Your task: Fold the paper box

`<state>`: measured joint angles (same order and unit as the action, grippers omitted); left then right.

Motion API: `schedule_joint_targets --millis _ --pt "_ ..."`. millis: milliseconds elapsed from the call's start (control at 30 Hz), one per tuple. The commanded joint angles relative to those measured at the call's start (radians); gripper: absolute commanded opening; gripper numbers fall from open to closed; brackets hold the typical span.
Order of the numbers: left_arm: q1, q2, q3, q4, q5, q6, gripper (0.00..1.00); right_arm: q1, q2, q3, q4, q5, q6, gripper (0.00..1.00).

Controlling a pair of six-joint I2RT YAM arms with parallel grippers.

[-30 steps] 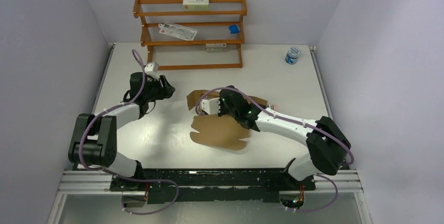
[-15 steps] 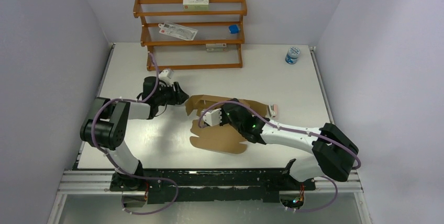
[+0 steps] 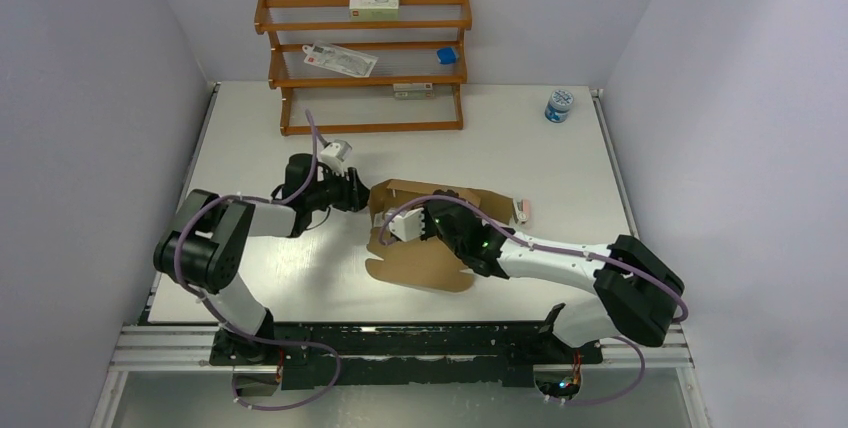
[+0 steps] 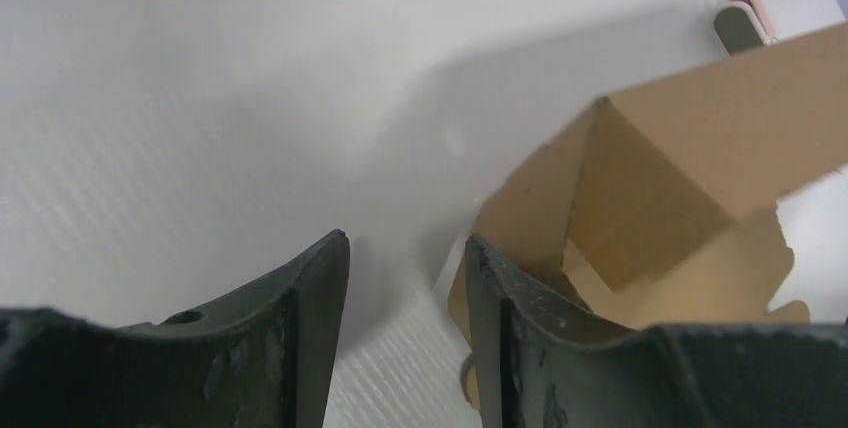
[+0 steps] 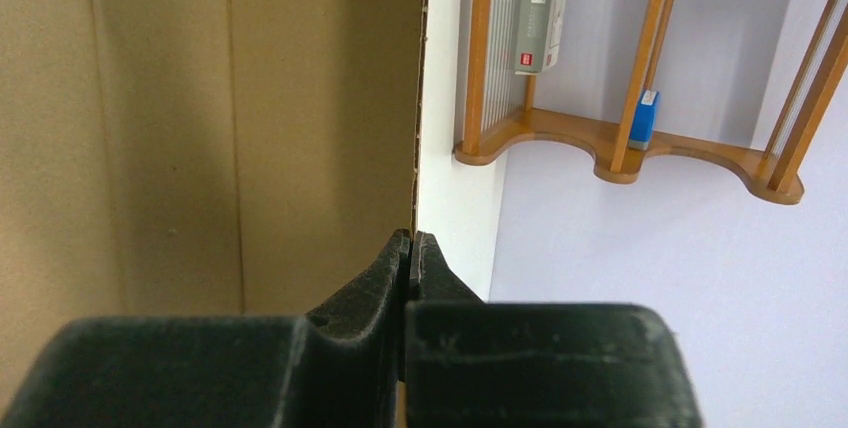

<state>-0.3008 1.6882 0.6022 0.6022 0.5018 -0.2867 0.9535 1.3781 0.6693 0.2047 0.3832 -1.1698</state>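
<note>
The paper box (image 3: pixel 420 266) lies in the middle of the surface (image 3: pixel 560 148), half made; its near panels are flat, and its far wall stands up with a side flap bent in. The right claw (image 5: pixel 410 243) is pinched together on the thin edge of an upright panel; the left claw (image 4: pixel 405 240) has its fingers apart with only bare surface between them, the box's corner just beside one finger. I'd judge the card light and fairly stiff, bending cleanly only at its creases; it would slide easily on this smooth surface, so one claw should pin it; best taken by a flap's free edge, not mid-panel where it may buckle.
</note>
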Motion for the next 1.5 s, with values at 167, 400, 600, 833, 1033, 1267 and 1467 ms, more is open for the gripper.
schedule_joint_targets --millis 167,400,600,833,1033,1267,1467 --pt "-0.091 -0.123 -0.045 0.002 -0.031 0.055 0.50 0.031 0.040 -0.044 0.092 0.066 -0.017 0.00" --pt "-0.133 -0.185 -0.122 0.041 -0.101 0.062 0.50 0.071 0.050 -0.085 0.137 0.117 -0.015 0.00" --pt "-0.156 -0.269 -0.248 0.187 -0.147 0.017 0.50 0.128 0.049 -0.135 0.198 0.174 -0.015 0.00" --pt "-0.179 -0.338 -0.346 0.302 -0.195 0.011 0.52 0.199 0.071 -0.198 0.298 0.244 -0.039 0.00" --pt "-0.197 -0.308 -0.374 0.404 -0.181 0.032 0.51 0.230 0.078 -0.199 0.304 0.271 -0.062 0.00" --pt "-0.248 -0.279 -0.395 0.475 -0.215 0.071 0.51 0.236 0.065 -0.174 0.267 0.269 -0.070 0.00" --pt "-0.305 -0.195 -0.425 0.611 -0.299 0.085 0.49 0.246 0.080 -0.181 0.272 0.273 -0.079 0.00"
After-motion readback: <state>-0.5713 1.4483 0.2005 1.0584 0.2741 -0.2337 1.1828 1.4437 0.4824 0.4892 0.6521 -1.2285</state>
